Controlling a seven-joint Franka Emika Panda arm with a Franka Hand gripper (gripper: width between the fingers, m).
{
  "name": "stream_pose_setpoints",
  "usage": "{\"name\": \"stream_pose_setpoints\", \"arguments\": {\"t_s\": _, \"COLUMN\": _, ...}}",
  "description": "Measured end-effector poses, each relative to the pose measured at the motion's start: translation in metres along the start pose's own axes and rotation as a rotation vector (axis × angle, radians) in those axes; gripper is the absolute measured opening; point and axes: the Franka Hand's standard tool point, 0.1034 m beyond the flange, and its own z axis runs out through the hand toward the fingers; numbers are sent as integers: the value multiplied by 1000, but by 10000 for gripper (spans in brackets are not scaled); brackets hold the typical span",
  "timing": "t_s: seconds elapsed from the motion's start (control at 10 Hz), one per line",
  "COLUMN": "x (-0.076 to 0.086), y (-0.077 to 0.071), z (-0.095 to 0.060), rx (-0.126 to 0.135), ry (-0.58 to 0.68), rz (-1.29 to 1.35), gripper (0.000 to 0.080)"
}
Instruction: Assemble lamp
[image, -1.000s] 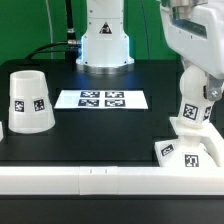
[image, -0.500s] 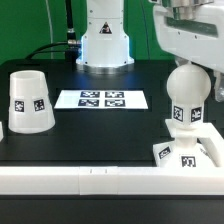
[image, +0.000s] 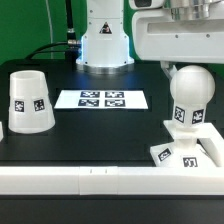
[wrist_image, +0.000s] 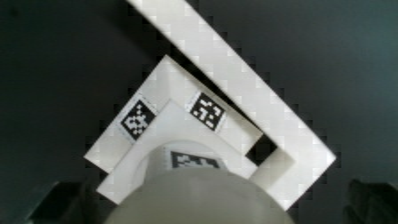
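Note:
The white round-headed bulb (image: 190, 95) stands upright in the socket of the flat square base (image: 192, 152) at the exterior view's right, by the front wall. My gripper (image: 178, 60) hangs just above the bulb's head, open and empty. In the wrist view the bulb's head (wrist_image: 214, 195) fills the space between my fingers (wrist_image: 64, 204), which stand apart from it on either side, and the tagged base (wrist_image: 169, 120) lies beneath. The tapered white shade (image: 28, 100) stands on the table at the exterior view's left, far from the gripper.
The marker board (image: 100, 99) lies flat in the middle of the black table. A white wall (image: 90, 180) runs along the front edge and shows in the wrist view (wrist_image: 222, 50). The robot's own pedestal (image: 105, 45) stands at the back.
My gripper has let go of the bulb. The bulb stays standing in the base.

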Motion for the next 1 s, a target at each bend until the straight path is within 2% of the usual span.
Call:
{"name": "stream_pose_setpoints", "arguments": {"t_s": 0.1, "x": 0, "y": 0, "z": 0, "rx": -1, "ry": 0, "rz": -74, "gripper": 698}}
{"name": "stream_pose_setpoints", "arguments": {"t_s": 0.2, "x": 0, "y": 5, "z": 0, "rx": -39, "ry": 8, "rz": -212, "gripper": 698}}
{"name": "stream_pose_setpoints", "arguments": {"t_s": 0.3, "x": 3, "y": 7, "z": -1, "rx": -61, "ry": 19, "rz": -366, "gripper": 698}}
{"name": "stream_pose_setpoints", "arguments": {"t_s": 0.5, "x": 9, "y": 11, "z": -2, "rx": -81, "ry": 24, "rz": -616, "gripper": 698}}
{"name": "stream_pose_setpoints", "arguments": {"t_s": 0.7, "x": 13, "y": 14, "z": -3, "rx": -86, "ry": 22, "rz": -770, "gripper": 698}}
{"name": "stream_pose_setpoints", "arguments": {"t_s": 0.8, "x": 12, "y": 11, "z": -4, "rx": -97, "ry": 21, "rz": -876, "gripper": 698}}
{"name": "stream_pose_setpoints", "arguments": {"t_s": 0.9, "x": 11, "y": 6, "z": -6, "rx": -97, "ry": 23, "rz": -943, "gripper": 698}}
{"name": "stream_pose_setpoints", "arguments": {"t_s": 1.0, "x": 13, "y": 8, "z": -6, "rx": -99, "ry": 20, "rz": -980, "gripper": 698}}
